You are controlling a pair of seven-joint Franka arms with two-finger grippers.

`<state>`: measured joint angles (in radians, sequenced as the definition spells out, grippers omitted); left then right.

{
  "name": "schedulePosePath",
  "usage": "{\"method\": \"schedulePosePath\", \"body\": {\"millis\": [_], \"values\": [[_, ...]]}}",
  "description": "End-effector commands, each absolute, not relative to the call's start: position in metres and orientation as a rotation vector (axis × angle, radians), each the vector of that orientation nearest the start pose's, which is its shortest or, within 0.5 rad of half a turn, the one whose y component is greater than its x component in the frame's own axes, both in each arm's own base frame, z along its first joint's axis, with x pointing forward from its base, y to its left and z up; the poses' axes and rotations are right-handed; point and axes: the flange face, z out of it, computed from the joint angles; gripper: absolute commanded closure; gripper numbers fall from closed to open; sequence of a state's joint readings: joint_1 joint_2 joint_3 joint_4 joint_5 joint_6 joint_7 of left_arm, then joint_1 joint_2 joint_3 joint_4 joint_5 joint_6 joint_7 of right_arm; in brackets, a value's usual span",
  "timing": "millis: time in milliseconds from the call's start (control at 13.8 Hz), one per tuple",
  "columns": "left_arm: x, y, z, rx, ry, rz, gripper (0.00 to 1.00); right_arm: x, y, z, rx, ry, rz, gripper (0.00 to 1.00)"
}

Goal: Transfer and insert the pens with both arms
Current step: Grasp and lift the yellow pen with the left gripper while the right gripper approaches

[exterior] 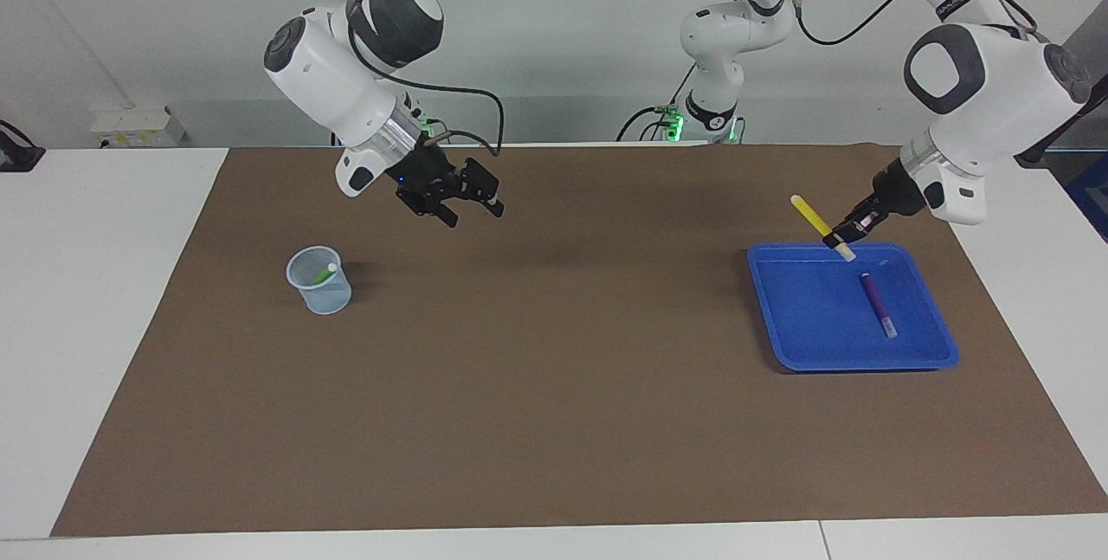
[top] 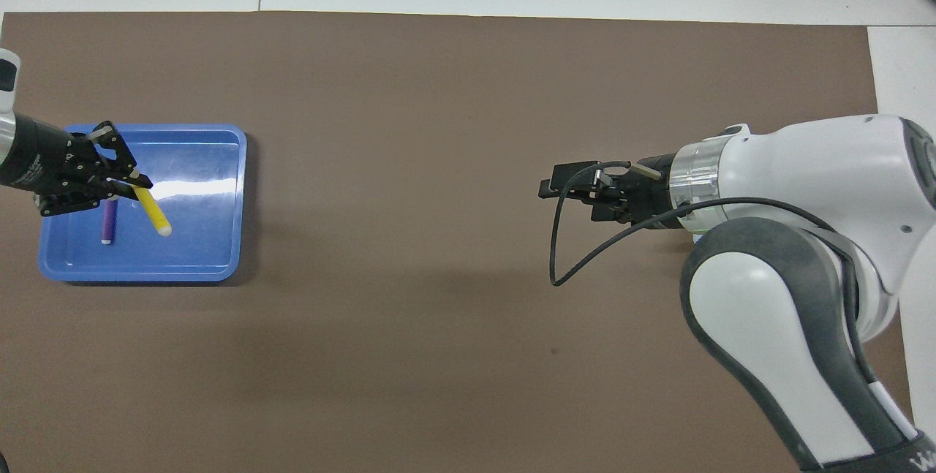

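yellow marker-like pen (exterior: 812, 215) hangs slanted over the shallow blue plastic tray (exterior: 809, 344), pinched near its pale end by the left gripper (exterior: 838, 240); right gripper (exterior: 467, 201) waits spread above the brown mat toward its end, by the mesh cup (exterior: 320, 281).

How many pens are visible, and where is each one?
3: the yellow pen in the left end effector above the blue tray, the purple pen in it, the green pen in the cup.

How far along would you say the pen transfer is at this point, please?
Done: the green pen stands in the mesh cup. In hand: the left gripper holds the yellow pen over the blue tray; the right gripper, open, waits over the mat. Left: the purple pen, lying in the tray.
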<state>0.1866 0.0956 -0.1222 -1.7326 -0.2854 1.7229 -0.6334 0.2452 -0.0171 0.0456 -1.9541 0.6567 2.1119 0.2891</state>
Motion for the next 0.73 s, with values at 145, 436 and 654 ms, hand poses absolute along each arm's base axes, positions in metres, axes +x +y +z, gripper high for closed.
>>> {"method": "schedulePosePath", "body": {"millis": [145, 436, 654], "values": [[0.549, -0.017, 0.548, -3.001, -1.66, 0.433, 1.0, 0.539, 0.227, 0.528, -2.351, 0.527, -0.036, 0.0], [0.527, -0.046, 0.567, -2.841, -1.975, 0.534, 1.0, 0.52, 0.283, 0.541, -2.301, 0.577, -0.052, 0.0], [0.509, -0.068, 0.571, -2.711, -2.143, 0.605, 1.0, 0.513, 0.304, 0.545, -2.265, 0.625, -0.075, 0.0]]}}
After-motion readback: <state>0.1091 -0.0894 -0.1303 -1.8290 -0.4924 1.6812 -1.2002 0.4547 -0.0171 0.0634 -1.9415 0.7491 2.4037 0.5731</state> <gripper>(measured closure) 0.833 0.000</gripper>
